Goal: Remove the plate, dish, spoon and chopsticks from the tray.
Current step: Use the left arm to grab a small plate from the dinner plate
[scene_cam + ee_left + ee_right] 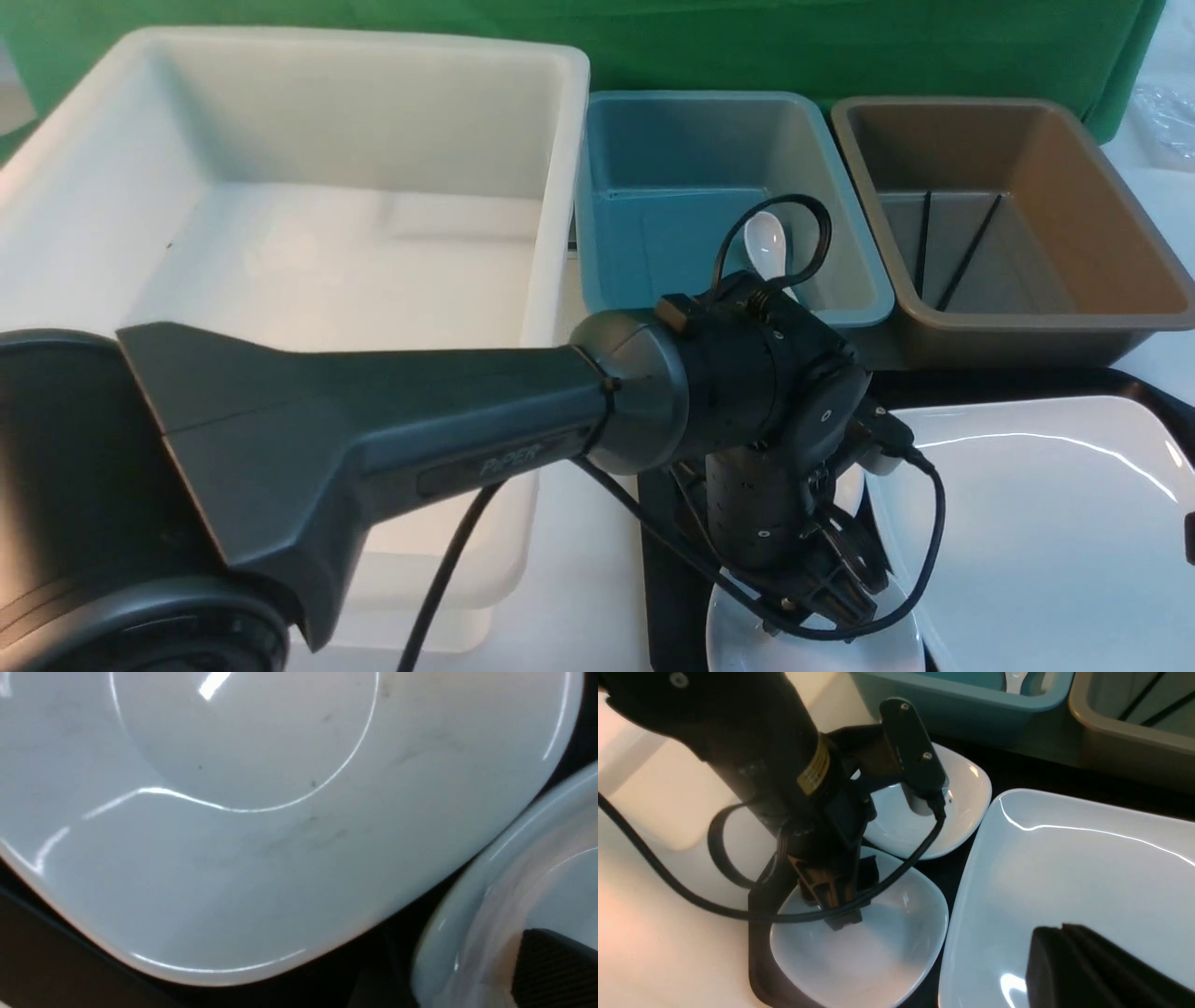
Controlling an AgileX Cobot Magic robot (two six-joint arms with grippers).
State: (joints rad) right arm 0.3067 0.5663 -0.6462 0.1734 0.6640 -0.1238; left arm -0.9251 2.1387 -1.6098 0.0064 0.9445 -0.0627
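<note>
Front view: the left arm reaches across, its hand (831, 597) pointing down onto the near dish (747, 644) at the tray's (1027, 381) left end. The cable partly hides the fingers. The plate (1046, 523) lies on the tray to the right. The spoon (767, 245) sits in the blue bin (607, 233), and the chopsticks (966, 252) lean in the brown bin (1102, 233). A white bin (93, 187) stands to the left.

Left wrist view: the far dish (280, 858) fills the frame, apart from the near dish. One finger (556, 970) shows inside the near dish; the other shows dimly at the bottom edge, between the dishes.

Right wrist view: both dishes lie just beside the plate. The left hand's fingers are at the near dish's rim, but I cannot tell whether they grip it. The right hand (1062, 938) hovers over the plate, fingers together and holding nothing.
</note>
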